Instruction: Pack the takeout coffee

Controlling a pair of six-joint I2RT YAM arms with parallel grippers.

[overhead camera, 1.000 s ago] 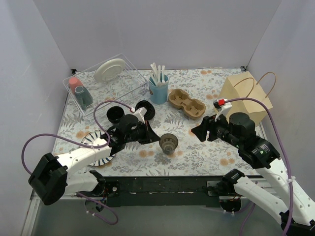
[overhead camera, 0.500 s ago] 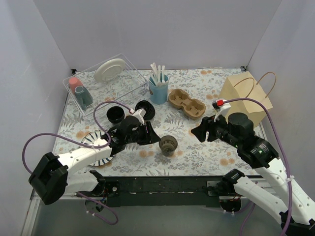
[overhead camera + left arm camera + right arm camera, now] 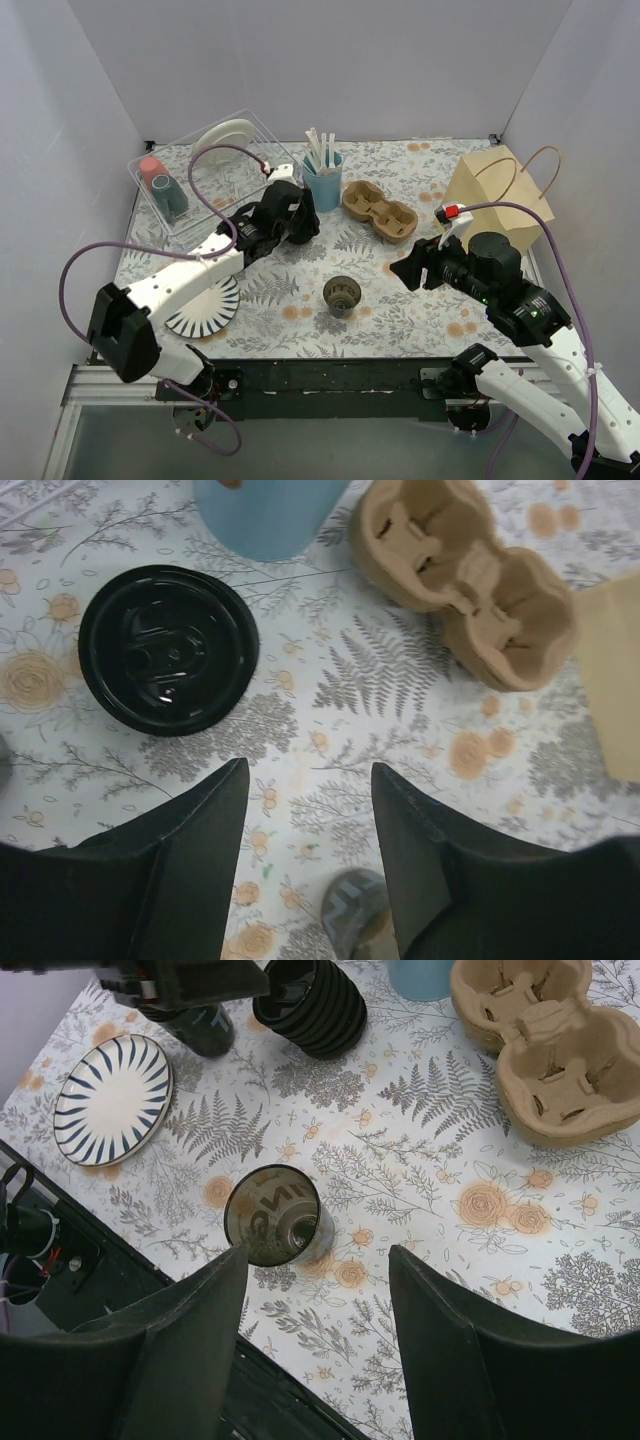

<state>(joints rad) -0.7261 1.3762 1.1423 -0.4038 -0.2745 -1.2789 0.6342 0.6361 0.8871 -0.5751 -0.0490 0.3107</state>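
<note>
A stack of black lids stands on the floral tablecloth just left of and beyond my left gripper (image 3: 310, 780). In the top view the stack (image 3: 306, 228) is partly hidden under that gripper (image 3: 298, 215), whose jaws are open and empty. The right wrist view shows the stack's ribbed black side (image 3: 315, 1010). The brown paper bag (image 3: 495, 195) stands at the back right. My right gripper (image 3: 315, 1280) hovers open and empty over the table's front, left of the bag in the top view (image 3: 405, 268).
A smoky patterned tumbler (image 3: 342, 295) stands upright at front centre, by my right gripper's left finger (image 3: 272, 1215). A cardboard cup carrier (image 3: 380, 212) and a light blue cup of white sticks (image 3: 322, 185) sit behind. A black cup (image 3: 205, 1030), a striped plate (image 3: 205, 305) and a clear bin (image 3: 200, 170) lie left.
My left gripper has gone from shut to open and swung from beside the tumbler back to over the stack of black lids. The tumbler stays on the table. The right arm has barely moved.
</note>
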